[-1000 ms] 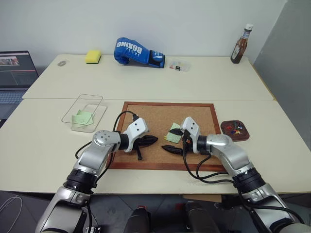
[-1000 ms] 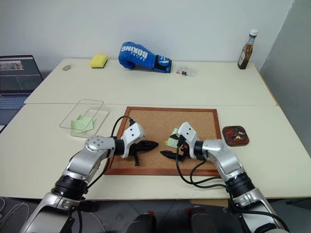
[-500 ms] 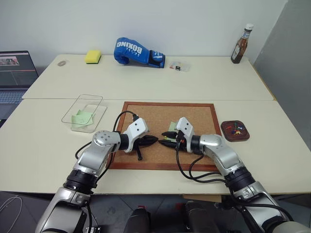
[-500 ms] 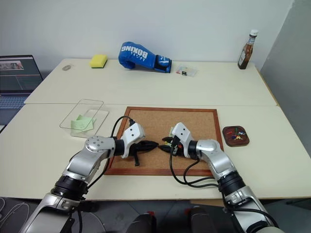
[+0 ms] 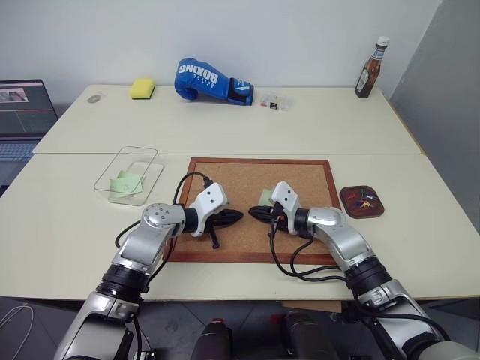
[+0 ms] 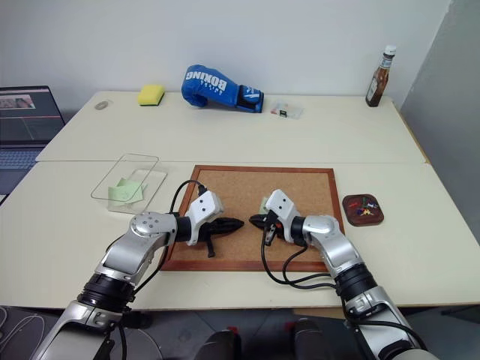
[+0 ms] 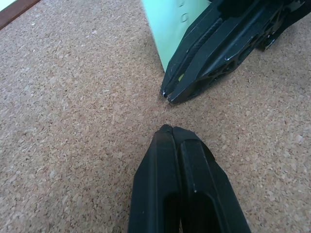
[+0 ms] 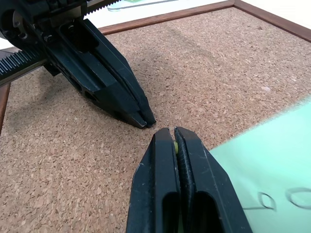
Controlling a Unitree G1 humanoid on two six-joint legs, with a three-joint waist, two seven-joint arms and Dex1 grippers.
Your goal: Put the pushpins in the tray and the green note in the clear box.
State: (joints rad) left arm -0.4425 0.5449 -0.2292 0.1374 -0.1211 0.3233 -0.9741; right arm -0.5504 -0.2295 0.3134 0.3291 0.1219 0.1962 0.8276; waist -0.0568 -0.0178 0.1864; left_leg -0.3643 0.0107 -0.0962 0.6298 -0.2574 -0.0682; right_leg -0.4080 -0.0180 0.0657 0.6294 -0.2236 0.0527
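Since a second ago the right gripper (image 8: 171,133) has snapped shut on a yellow-green pushpin (image 8: 175,146) at the green note (image 8: 265,165) edge, on the corkboard (image 5: 225,176), tip-to-tip with the closed left gripper (image 7: 171,130).

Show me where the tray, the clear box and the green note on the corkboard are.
tray (image 5: 362,212): left eye view, on its near rim.
clear box (image 5: 154,172): left eye view, on its right wall.
green note (image 8: 262,160): right wrist view, on the bare paper beside the right gripper's fingers.
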